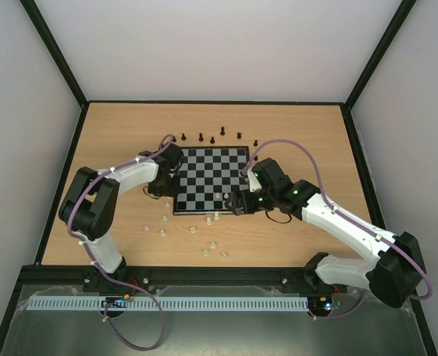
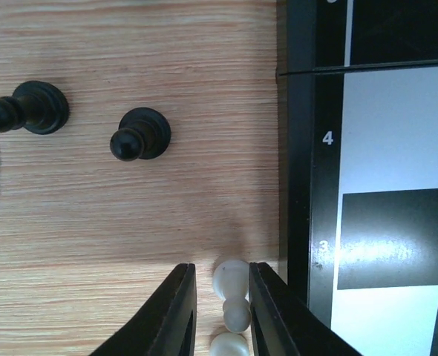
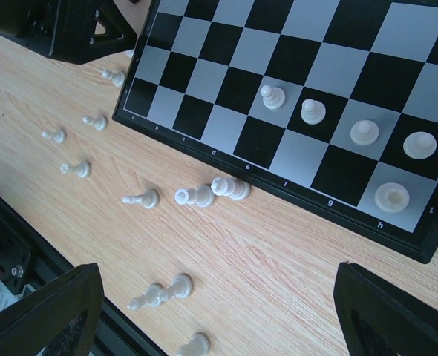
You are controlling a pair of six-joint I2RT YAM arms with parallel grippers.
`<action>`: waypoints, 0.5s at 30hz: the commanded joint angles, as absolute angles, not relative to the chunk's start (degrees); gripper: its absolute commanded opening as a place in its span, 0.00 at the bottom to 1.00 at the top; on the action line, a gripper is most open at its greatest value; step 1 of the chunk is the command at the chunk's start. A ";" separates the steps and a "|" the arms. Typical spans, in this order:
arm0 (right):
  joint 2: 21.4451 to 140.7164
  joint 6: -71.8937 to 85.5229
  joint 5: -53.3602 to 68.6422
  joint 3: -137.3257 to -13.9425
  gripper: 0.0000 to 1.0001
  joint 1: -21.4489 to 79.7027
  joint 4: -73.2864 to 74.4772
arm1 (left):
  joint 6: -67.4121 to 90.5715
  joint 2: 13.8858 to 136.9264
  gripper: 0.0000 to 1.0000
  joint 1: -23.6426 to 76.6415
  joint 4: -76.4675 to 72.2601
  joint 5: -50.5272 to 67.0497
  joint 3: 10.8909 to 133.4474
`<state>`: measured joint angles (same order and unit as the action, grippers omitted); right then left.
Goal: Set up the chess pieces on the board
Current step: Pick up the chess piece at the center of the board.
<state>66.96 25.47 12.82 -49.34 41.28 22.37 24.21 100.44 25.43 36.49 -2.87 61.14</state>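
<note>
The top camera looks down from above and behind the arms [image 1: 100, 200] on the whole table [image 1: 301, 148]. The left wrist camera hangs close over an edge of the board [image 2: 397, 148]. The right wrist camera sees its near corner from higher up.

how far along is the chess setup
Early. Five white pieces stand on the board. Left gripper straddles a white pawn beside the frame; right gripper is open, empty. Loose white pieces on the table and black pieces off the board are left.

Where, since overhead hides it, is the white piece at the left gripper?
Bottom of left wrist view: white piece on the wood between the fingers of the left gripper, just outside the board, beside its 3.
</note>
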 commanded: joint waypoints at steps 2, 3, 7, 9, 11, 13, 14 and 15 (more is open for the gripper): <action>66.52 24.87 13.13 -48.55 0.86 41.61 22.97 | 24.26 100.91 0.20 25.14 36.80 -3.59 61.06; 66.53 24.80 13.24 -48.51 0.85 41.64 22.94 | 24.26 100.82 0.19 25.14 36.76 -3.65 60.93; 66.54 24.79 13.18 -48.51 0.85 41.59 22.94 | 24.17 100.59 0.12 25.14 36.85 -3.78 60.48; 66.53 24.87 12.85 -48.45 0.85 41.58 23.01 | 24.17 100.49 0.09 25.14 36.94 -3.82 60.35; 66.53 24.87 12.94 -48.41 0.85 41.65 23.03 | 24.17 100.25 0.08 25.14 37.15 -3.78 60.29; 66.61 24.87 12.67 -48.37 0.85 41.67 23.11 | 24.09 99.61 0.07 25.14 37.76 -4.03 60.45; 66.62 24.87 12.75 -48.41 0.85 41.72 23.10 | 24.02 99.01 0.07 25.14 38.12 -4.06 60.65; 66.62 24.87 12.63 -48.43 0.85 41.70 23.14 | 24.07 98.36 0.06 25.20 38.66 -4.17 60.95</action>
<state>66.96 25.47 12.78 -49.25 41.30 22.35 24.32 100.49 25.43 36.36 -3.27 61.01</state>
